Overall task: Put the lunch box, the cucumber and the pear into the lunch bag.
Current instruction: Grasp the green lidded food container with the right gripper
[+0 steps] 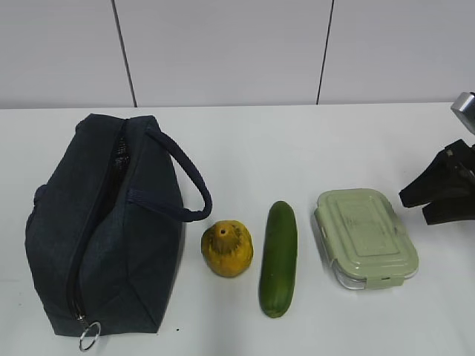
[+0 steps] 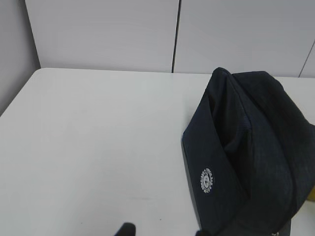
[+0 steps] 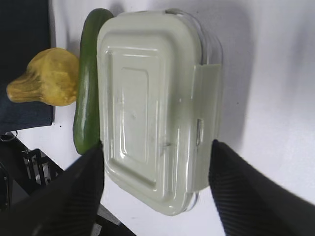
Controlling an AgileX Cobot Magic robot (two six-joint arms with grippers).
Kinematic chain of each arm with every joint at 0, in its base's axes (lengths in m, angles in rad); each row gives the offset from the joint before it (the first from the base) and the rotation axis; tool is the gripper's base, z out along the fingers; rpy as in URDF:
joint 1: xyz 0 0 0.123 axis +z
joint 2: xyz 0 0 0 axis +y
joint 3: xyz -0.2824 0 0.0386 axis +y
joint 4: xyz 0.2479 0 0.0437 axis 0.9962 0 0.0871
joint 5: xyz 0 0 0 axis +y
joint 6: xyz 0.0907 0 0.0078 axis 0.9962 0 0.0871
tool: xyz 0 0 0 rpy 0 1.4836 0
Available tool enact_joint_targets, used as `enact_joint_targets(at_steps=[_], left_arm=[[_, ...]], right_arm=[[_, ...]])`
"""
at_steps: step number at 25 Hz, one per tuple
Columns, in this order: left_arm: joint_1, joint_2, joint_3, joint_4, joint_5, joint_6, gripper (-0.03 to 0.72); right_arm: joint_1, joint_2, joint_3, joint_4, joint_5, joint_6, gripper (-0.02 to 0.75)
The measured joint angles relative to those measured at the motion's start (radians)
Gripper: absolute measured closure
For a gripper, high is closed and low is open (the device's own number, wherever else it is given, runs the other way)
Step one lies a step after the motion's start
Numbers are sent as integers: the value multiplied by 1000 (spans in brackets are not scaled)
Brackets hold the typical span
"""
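The dark navy lunch bag (image 1: 104, 222) lies on the left of the white table, its top seam gaping at the far end and its ring pull (image 1: 89, 338) at the near end. To its right lie the yellow-orange pear (image 1: 227, 248), the dark green cucumber (image 1: 279, 257) and the lunch box (image 1: 365, 237) with its sage-green lid. My right gripper (image 1: 415, 206) is open, just right of the lunch box. In the right wrist view its fingers (image 3: 74, 196) frame the lunch box (image 3: 157, 103) without touching it. My left gripper (image 2: 165, 231) is open and empty beside the bag (image 2: 246, 147).
The white table (image 1: 297, 148) runs back to a pale panelled wall. In the right wrist view the cucumber (image 3: 88, 83) lies beside the lunch box, with the pear (image 3: 47, 78) and the bag (image 3: 24, 49) beyond it. The left arm is outside the exterior view.
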Motion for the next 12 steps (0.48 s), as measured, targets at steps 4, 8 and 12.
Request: enact_joint_targets(at_steps=[4,8,12], left_arm=[[0,0,0,0,0,0,450],[0,0,0,0,0,0,450],[0,0,0,0,0,0,450]], right_arm=[[1,0,3,2,0,0,169],[1,44,3,21,0,-2,162],[1,92,3,27,0,-12,161]])
